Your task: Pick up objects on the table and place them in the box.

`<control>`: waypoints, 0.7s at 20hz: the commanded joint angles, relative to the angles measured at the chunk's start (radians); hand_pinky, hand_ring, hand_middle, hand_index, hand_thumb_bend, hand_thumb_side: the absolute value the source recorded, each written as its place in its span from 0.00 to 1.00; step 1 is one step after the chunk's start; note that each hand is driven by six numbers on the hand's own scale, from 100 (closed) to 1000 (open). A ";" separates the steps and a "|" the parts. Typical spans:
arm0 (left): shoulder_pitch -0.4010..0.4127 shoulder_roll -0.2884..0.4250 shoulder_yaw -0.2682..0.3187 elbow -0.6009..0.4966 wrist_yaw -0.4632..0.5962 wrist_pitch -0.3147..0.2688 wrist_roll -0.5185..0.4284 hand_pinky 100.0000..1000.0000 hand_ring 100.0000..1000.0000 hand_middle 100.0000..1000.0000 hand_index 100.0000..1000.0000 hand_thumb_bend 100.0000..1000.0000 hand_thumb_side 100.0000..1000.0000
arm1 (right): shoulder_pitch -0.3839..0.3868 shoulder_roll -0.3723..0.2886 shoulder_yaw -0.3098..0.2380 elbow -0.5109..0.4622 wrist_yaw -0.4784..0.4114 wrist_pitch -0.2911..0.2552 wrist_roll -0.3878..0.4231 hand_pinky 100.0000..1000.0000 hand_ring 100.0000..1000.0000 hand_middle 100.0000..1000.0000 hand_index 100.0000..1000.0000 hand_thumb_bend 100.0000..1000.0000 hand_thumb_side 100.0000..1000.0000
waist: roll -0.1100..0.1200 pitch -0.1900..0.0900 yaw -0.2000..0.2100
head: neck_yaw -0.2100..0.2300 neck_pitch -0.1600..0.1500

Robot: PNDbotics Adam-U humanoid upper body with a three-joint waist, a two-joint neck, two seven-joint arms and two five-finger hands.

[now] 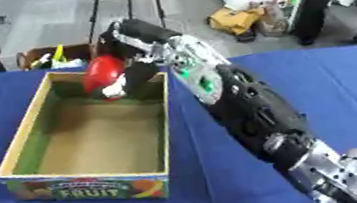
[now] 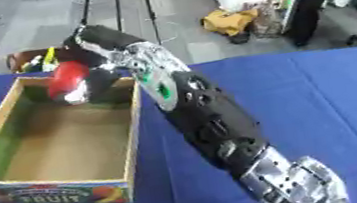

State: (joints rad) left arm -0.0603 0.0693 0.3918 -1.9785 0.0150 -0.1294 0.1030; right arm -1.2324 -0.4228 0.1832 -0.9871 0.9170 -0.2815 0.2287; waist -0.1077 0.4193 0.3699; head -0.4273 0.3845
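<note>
The table was covered in blue; the box sat toward its left edge, seemingly empty inside. The right hand was clenched round a red object above the box's far wall. It would best be lowered inside before release. The fingers were blurred, the object's kind unclear, the left hand unseen.

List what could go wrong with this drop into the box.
1. The right hand holds the red object close to the box's far wall; released here, it might clip the rim and fall outside.
2. The forearm hangs over the right wall; lowering further might nudge the box.
</note>
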 commanded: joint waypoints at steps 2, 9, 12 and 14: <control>-0.002 0.007 -0.003 -0.014 0.004 -0.002 -0.005 0.23 0.19 0.37 0.42 0.00 0.80 | -0.032 0.000 0.004 0.024 0.160 -0.029 -0.043 0.43 0.48 0.25 0.00 0.00 0.59 | 0.006 -0.017 0.005 | -0.012 -0.018; -0.004 0.003 -0.003 -0.012 0.005 -0.003 -0.007 0.23 0.19 0.37 0.42 0.00 0.80 | -0.028 0.029 -0.009 0.100 0.383 -0.038 -0.150 0.43 0.50 0.25 0.00 0.00 0.65 | 0.004 -0.013 0.016 | -0.047 -0.027; -0.004 0.002 -0.002 -0.012 0.005 -0.003 -0.007 0.23 0.19 0.37 0.42 0.00 0.80 | -0.027 0.035 -0.017 0.126 0.421 -0.040 -0.173 0.43 0.50 0.26 0.00 0.00 0.65 | 0.004 -0.013 0.018 | -0.062 -0.029; -0.004 0.001 -0.002 -0.012 0.006 -0.003 -0.007 0.23 0.18 0.37 0.42 0.00 0.80 | -0.028 0.038 -0.021 0.140 0.437 -0.040 -0.178 0.43 0.50 0.26 0.00 0.00 0.65 | 0.004 -0.012 0.018 | -0.066 -0.028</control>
State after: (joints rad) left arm -0.0619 0.0613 0.3915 -1.9782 0.0157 -0.1315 0.0978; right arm -1.2464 -0.3806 0.1674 -0.8588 1.3358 -0.3209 0.0563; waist -0.1117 0.4230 0.3855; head -0.4867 0.3676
